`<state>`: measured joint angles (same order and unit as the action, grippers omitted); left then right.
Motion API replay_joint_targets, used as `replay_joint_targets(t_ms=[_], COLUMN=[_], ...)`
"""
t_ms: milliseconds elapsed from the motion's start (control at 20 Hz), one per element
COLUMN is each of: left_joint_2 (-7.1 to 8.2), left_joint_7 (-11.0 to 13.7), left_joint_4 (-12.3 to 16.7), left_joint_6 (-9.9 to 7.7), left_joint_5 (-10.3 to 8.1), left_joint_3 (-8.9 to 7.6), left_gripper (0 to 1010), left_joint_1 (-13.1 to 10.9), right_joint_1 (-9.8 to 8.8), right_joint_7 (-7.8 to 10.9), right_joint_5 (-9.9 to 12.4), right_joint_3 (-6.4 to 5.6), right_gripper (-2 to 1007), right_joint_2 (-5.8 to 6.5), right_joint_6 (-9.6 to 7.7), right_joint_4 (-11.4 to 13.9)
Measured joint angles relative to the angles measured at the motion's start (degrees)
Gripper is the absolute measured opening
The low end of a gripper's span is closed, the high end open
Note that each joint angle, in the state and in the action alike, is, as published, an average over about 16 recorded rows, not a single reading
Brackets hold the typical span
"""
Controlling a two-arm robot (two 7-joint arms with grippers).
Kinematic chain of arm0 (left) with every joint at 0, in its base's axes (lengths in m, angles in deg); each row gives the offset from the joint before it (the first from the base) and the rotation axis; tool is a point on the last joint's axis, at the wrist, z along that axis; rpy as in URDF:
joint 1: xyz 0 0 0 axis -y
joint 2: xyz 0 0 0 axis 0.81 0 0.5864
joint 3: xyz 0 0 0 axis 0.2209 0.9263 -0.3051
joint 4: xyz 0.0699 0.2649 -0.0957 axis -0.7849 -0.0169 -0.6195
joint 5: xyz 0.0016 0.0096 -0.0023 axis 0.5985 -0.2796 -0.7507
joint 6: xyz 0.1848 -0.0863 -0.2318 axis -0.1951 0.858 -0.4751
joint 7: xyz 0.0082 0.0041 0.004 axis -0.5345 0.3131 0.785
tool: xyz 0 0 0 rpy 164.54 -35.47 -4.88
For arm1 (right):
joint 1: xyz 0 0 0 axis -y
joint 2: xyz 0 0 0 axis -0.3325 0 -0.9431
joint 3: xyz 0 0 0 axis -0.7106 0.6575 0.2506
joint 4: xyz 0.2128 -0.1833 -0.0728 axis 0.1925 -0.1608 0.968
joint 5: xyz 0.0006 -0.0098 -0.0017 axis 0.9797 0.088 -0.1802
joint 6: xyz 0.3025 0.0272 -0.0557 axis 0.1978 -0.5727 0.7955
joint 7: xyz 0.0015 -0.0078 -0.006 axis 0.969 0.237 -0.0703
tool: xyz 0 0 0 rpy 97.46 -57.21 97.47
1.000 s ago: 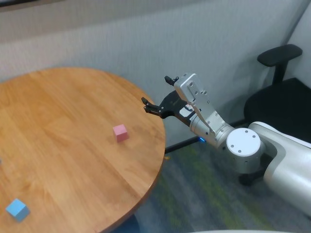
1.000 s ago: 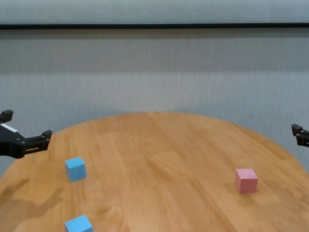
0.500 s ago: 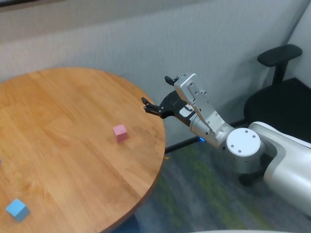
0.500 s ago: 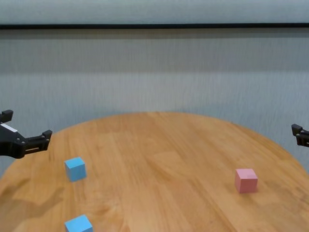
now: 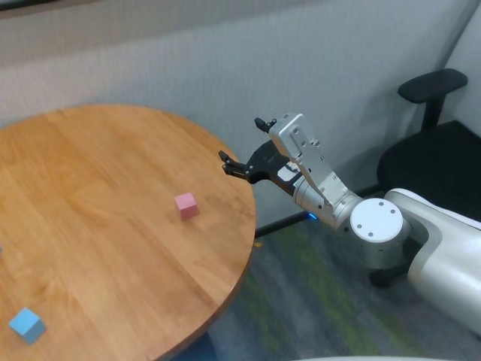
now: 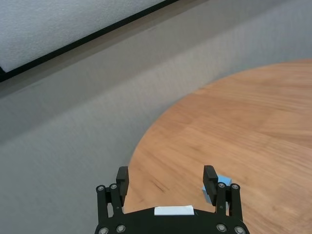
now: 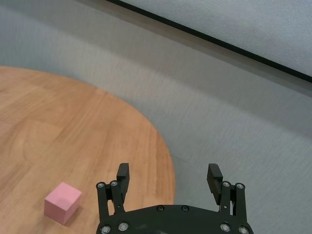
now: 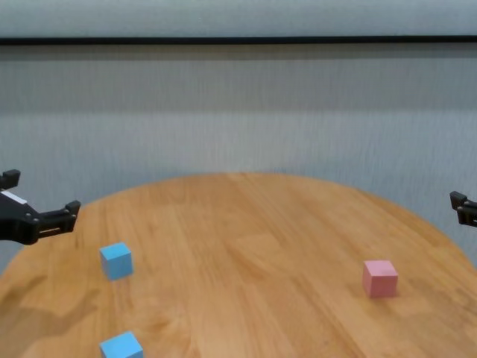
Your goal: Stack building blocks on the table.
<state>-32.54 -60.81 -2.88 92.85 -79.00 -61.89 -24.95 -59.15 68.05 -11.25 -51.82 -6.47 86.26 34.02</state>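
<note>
Pink block sits alone on the table, right side; two blue blocks lie apart, left side. Nothing stacked. Left gripper and right gripper hover off the edges, jaws wide, empty.

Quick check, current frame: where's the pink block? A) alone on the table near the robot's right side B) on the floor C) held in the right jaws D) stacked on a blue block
A: the pink block sits by itself on the table, toward the right, with the right gripper open and empty off the table's edge, and both blue blocks far over on the left.
</note>
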Motion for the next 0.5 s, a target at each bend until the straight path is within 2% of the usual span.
replay_joint_targets(t_ms=[200, 500], left_joint_2=[1.57, 5.47], left_joint_7=[2.59, 8.7], left_joint_4=[0.86, 3.1], left_joint_6=[0.94, 3.0], left_joint_5=[-0.72, -2.61], left_joint_3=[-0.64, -1.97], left_gripper=[1003, 1003], left_joint_1=[-0.98, -3.48], right_joint_1=[0.0, 0.0], right_joint_7=[0.0, 0.0], right_joint_5=[0.0, 0.0], right_joint_3=[0.0, 0.0], right_gripper=[1005, 1005], right_joint_2=[0.0, 0.0], right_joint_6=[0.0, 0.0], right_joint_4=[0.0, 0.0])
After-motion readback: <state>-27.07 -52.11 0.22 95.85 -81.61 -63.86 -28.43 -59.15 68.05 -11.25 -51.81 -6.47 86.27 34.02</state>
